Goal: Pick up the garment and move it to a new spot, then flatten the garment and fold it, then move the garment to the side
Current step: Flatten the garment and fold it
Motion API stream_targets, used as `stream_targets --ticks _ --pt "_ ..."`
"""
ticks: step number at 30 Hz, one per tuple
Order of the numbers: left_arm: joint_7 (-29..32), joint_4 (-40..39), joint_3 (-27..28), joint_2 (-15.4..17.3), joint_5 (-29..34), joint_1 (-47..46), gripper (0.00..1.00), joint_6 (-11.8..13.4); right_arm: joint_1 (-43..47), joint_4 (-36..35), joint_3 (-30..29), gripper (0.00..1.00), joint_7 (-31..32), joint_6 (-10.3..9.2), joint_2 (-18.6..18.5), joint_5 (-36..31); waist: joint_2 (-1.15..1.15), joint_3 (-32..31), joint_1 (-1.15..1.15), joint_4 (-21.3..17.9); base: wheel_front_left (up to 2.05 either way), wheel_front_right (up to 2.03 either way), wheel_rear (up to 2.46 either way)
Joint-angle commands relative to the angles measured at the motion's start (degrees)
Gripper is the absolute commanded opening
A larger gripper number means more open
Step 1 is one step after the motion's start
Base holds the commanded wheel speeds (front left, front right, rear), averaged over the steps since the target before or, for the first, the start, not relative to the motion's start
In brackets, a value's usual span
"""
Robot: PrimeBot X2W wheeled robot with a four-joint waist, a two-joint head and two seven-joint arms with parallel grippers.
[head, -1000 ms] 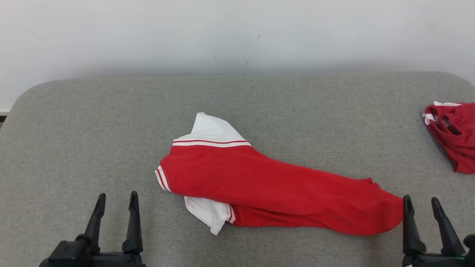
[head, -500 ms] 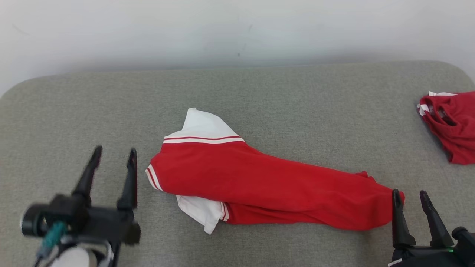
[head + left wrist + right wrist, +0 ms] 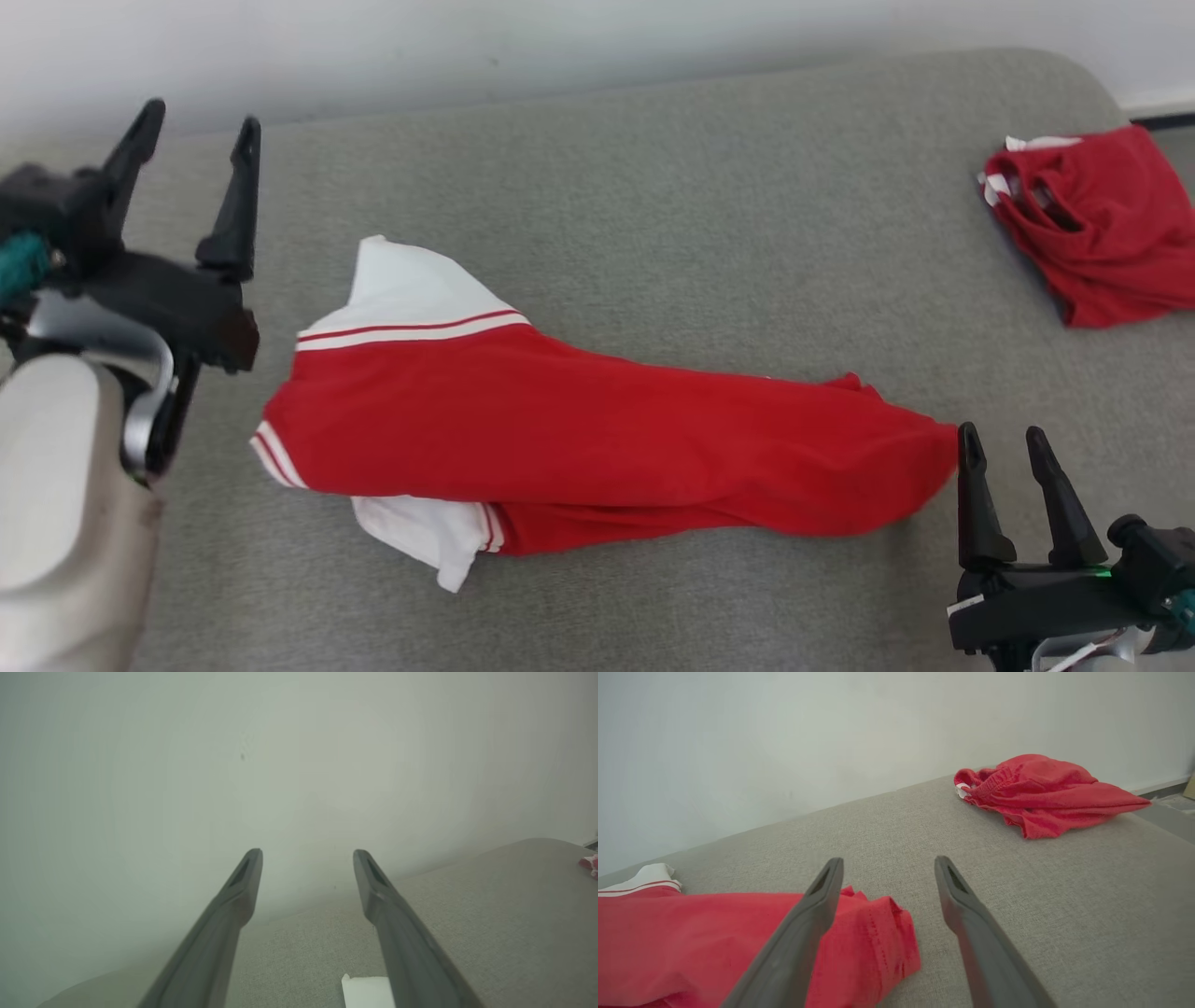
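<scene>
Both sets of jaws stand wide and empty. The left gripper hangs left of the red shirt, and the right gripper sits just beside its hem end. The shirt lies rumpled lengthwise across the middle of the grey cushion, with white panels, probably sleeves, and red-and-white striped trim.

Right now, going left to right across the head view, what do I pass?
Open left pincer with two long dark fingers → long red fabric garment with white striped-trim parts → crumpled red cloth garment at the far right.
</scene>
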Motion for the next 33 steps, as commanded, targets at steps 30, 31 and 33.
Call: stream_targets --ticks 30,31,33 --pt "22.72 30.48 -22.64 7.69 -19.08 -14.98 0.97 0.11 -5.72 0.35 -0.03 1.0 -0.35 -0.15 1.57 1.05 0.0 11.1 -0.01 -11.57 0.0 0.0 0.0" --pt "23.05 30.32 -23.14 7.57 -19.71 -14.99 0.48 0.11 -5.77 0.34 -0.03 1.0 -0.35 -0.15 1.56 1.01 0.0 11.11 -0.01 -11.54 0.0 0.0 0.0" --pt "23.1 29.39 -24.87 7.98 -20.54 -15.44 0.0 0.03 -5.81 0.35 -0.09 1.0 -0.35 -0.15 1.62 0.99 0.0 11.11 -0.01 -11.51 0.0 0.0 0.0"
